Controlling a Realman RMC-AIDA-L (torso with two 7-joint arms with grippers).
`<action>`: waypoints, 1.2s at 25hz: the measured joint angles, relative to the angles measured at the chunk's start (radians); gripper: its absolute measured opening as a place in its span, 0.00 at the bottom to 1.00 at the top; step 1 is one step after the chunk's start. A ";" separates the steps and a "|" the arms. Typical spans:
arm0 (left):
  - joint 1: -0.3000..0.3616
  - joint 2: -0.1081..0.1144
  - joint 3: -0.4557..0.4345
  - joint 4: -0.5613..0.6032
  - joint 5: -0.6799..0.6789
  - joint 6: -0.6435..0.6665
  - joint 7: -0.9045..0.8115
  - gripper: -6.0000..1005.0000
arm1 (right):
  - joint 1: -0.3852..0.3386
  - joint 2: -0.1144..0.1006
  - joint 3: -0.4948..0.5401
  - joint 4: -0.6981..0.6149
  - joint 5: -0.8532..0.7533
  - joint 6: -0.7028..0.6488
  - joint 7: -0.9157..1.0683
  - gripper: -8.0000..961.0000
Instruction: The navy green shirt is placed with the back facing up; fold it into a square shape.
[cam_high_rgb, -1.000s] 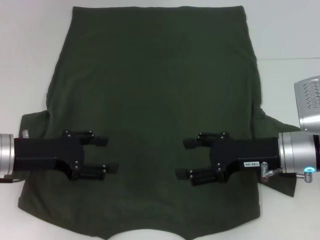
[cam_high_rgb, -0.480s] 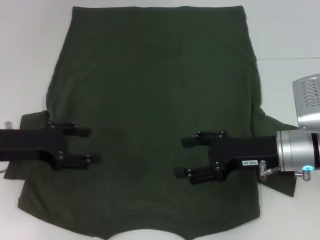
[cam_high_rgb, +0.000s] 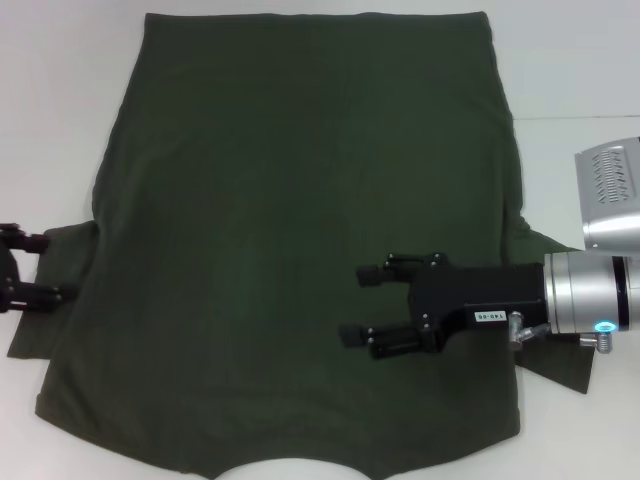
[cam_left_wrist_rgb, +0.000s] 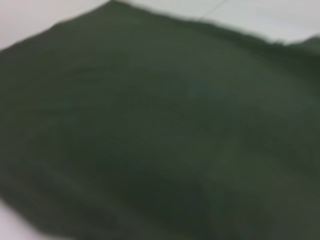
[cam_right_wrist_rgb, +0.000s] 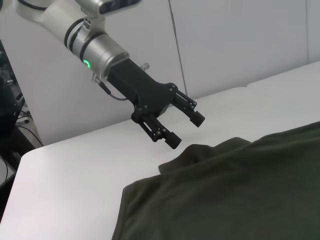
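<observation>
Head view: left gripper (cam_high_rgb: 40, 268) has slid out to the left edge of the frame since the earlier pictures, only its spread, empty fingertips showing over the shirt's left sleeve. Right gripper (cam_high_rgb: 362, 305), lower right of centre, has crept slightly leftward and up; its black fingers stand apart, holding nothing. The navy green shirt (cam_high_rgb: 300, 200) lies flat and smooth, a dark matte cotton expanse filling most of the white table (cam_high_rgb: 60, 100), unchanged.

Left wrist view: soft, blurred green cloth (cam_left_wrist_rgb: 150, 140) fills nearly everything.

Right wrist view: the left gripper (cam_right_wrist_rgb: 182, 127) hangs with parted fingers above a rumpled sleeve (cam_right_wrist_rgb: 210, 150) at centre frame.
</observation>
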 joint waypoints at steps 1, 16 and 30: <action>-0.001 0.000 0.002 0.009 0.012 -0.015 -0.002 0.81 | 0.002 0.000 0.000 0.003 0.002 0.004 0.000 0.96; -0.020 -0.008 0.095 -0.004 0.114 -0.164 -0.017 0.81 | 0.019 0.003 0.001 0.023 0.005 0.026 0.011 0.96; -0.070 0.011 0.111 -0.026 0.203 -0.155 -0.347 0.79 | 0.031 0.004 -0.001 0.023 0.002 0.025 0.017 0.96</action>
